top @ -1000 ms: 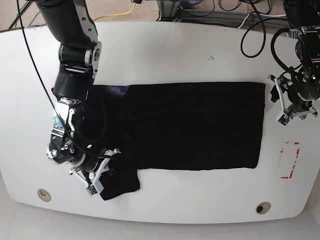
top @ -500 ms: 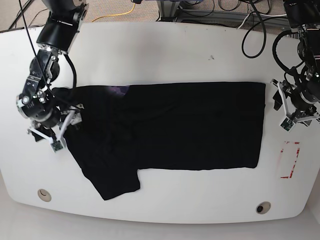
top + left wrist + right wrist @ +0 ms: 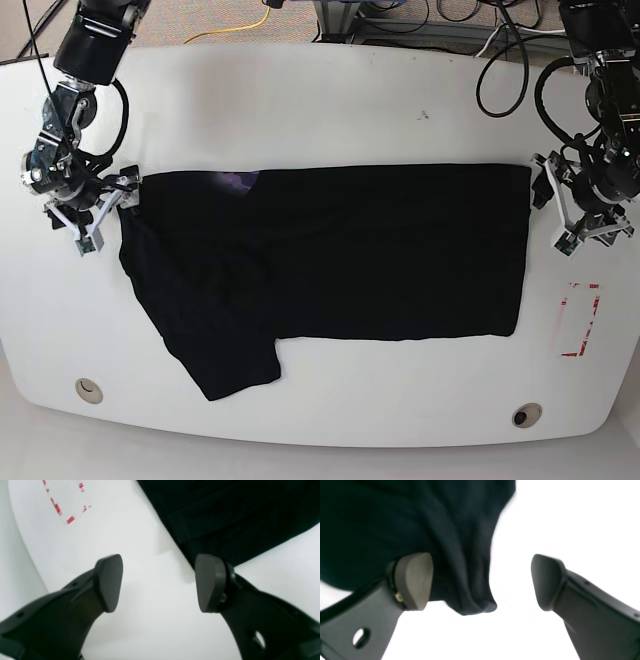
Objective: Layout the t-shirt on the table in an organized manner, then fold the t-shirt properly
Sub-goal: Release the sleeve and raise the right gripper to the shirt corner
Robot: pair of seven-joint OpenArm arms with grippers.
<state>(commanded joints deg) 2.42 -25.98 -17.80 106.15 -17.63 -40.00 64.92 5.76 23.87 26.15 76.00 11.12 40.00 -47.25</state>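
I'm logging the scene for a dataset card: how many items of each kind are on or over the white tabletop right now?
Black short-sleeved cloth t-shirt: 1
Small round holes in the white table: 2, one near the front on the right arm's side, one on the left arm's side
Red tape rectangle mark: 1
Open grippers: 2, left gripper and right gripper
Total: 6
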